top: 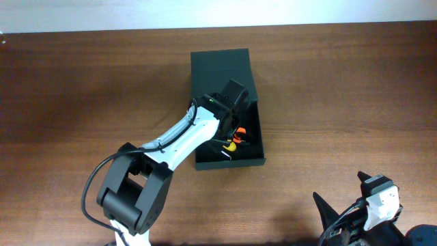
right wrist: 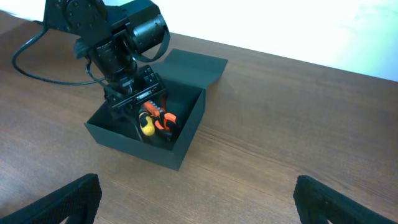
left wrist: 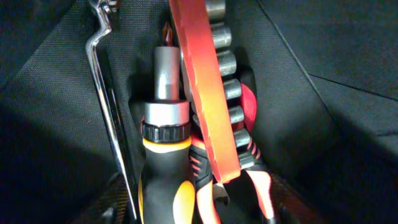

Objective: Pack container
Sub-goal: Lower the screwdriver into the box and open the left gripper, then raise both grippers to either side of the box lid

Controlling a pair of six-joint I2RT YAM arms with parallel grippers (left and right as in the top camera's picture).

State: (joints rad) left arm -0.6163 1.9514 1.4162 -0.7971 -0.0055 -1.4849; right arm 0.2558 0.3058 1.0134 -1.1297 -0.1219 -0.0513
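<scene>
Our left gripper [top: 231, 126] reaches down inside the box [top: 229, 163], right above the tools. Its fingers are mostly open, though it is dark there.

Just under it lies a screwdriver [left wrist: 165, 155] with a black and yellow handle. A red strip [left wrist: 205, 93] with a row of shiny sockets [left wrist: 227, 62] lies slanted next to it. Pliers [left wrist: 261, 186] with red handles poke out from under the strip. A thin bent silver key [left wrist: 102, 93] lies on the other side of the screwdriver.

The box is dark green-black and sits near the middle of the brown table [top: 82, 82]. It is open, and its lid [top: 220, 67] lies flat on the far side.

Our right gripper [right wrist: 196, 182] is at the near right of the table, well apart from the box. Its fingers stand wide apart with only table between them.
</scene>
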